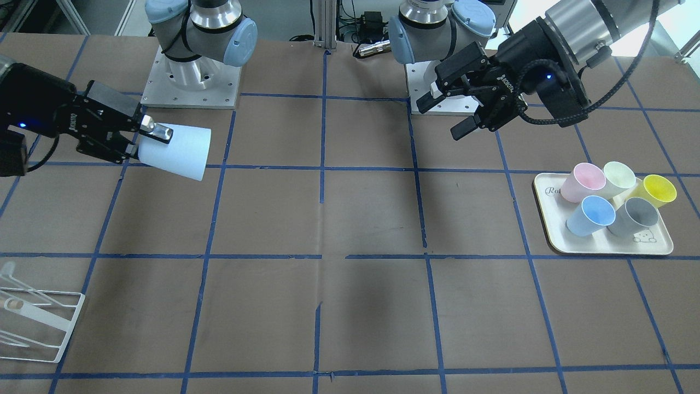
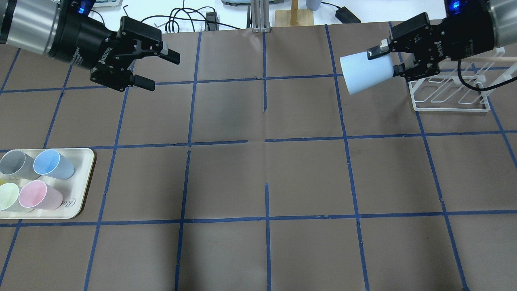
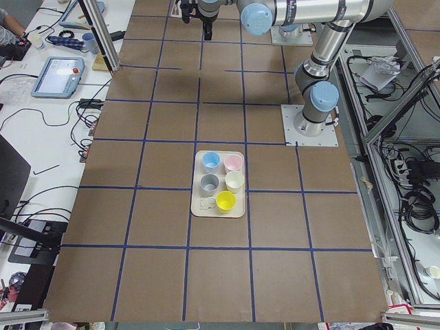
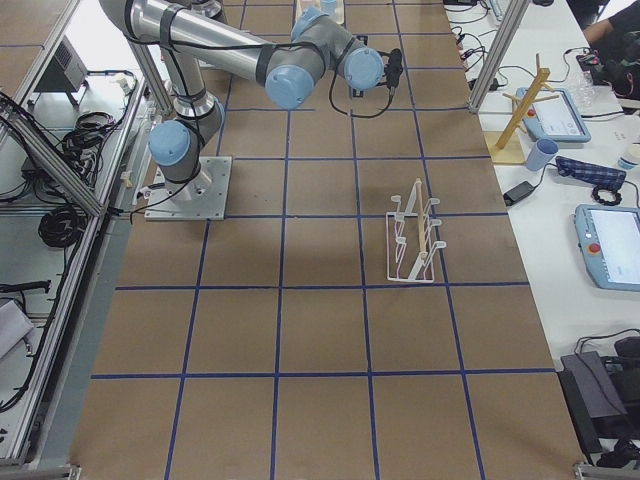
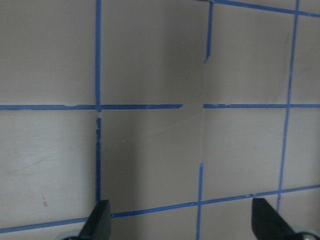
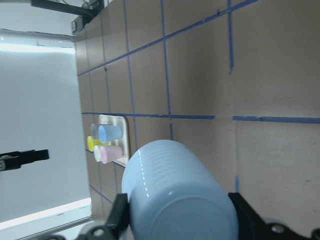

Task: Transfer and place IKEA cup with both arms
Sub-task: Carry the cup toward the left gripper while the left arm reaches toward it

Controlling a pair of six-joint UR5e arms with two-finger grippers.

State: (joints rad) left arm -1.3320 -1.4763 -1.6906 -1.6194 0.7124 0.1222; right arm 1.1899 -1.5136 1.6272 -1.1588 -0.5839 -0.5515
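Observation:
My right gripper (image 2: 387,60) is shut on the narrow base end of the pale light-blue IKEA cup (image 2: 365,73). It holds the cup on its side above the table, mouth towards the table's middle. It also shows in the front view (image 1: 176,151) with the right gripper (image 1: 146,141), and fills the lower middle of the right wrist view (image 6: 175,197). My left gripper (image 2: 160,70) is open and empty, raised over the far left part of the table, well apart from the cup. It also shows in the front view (image 1: 443,116). Only bare table lies between its fingertips (image 5: 97,222).
A cream tray (image 2: 83,190) at the left front holds a second blue cup (image 2: 53,164) plus pink, green, grey and yellow cups. A white wire rack (image 2: 448,97) stands below and behind the right gripper. Brown table with blue tape grid (image 2: 266,178).

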